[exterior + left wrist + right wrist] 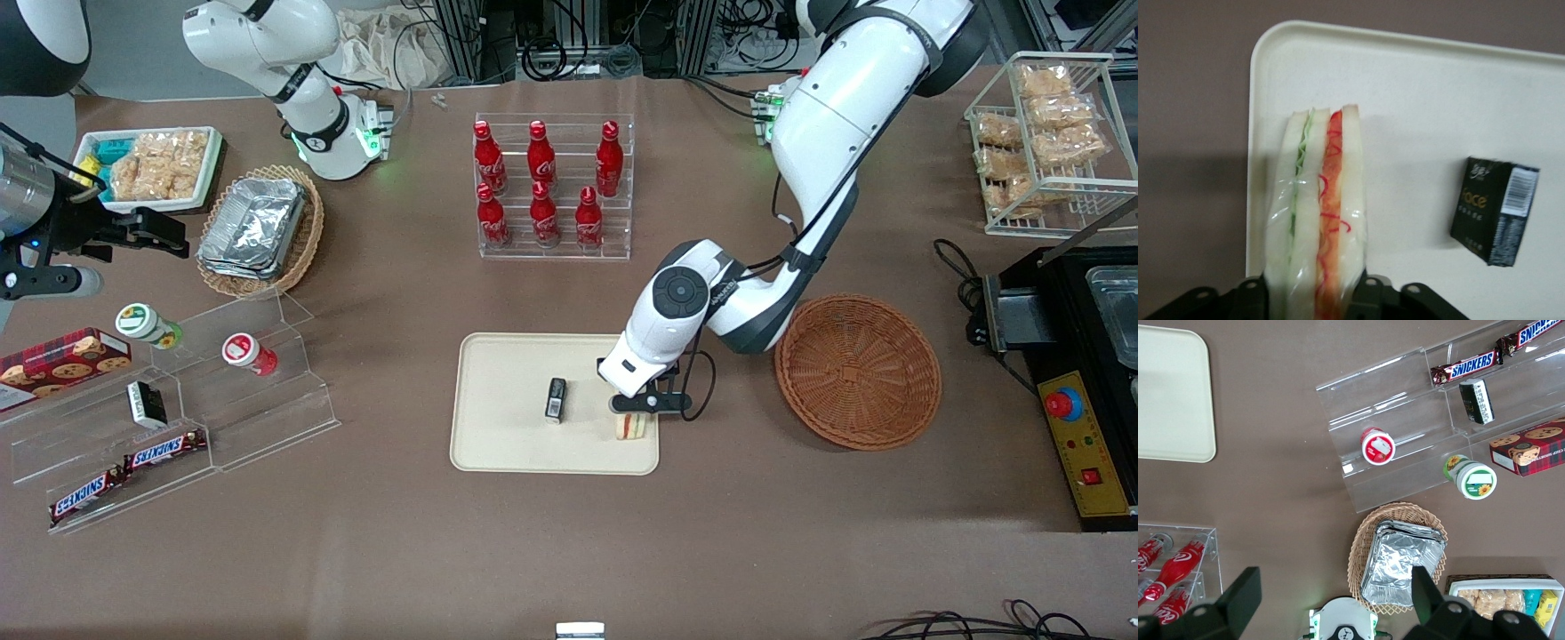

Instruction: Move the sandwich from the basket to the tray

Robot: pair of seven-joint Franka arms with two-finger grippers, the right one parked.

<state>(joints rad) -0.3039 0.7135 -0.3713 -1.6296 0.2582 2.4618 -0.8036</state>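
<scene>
Down at the tray's corner nearest the basket, the hand (pixel 637 414) is clenched on the sandwich (pixel 631 428) — a wedge of pale, soft-looking bread in glossy clear wrap, standing on edge on the tray (pixel 507 436). That tray is flat, matte cream, with rounded corners and a low rim. Just beside the hand, toward the parked arm's end of the tabletop (pixel 569 551), a small black box (pixel 556 399) also lies on the tray. On the hand's working-arm side sits the basket (pixel 858 371), round, shallow, reddish-brown wicker with a tight weave, holding nothing.

The left wrist view shows what the front view cannot — the sandwich's (pixel 1317 213) layered edge, green threads in one seam and red curls in the next, with dark fingers (pixel 1368 293) pressed to its sides, and a barcode on the black box (pixel 1495 210). Only the front view takes in the basket.
</scene>
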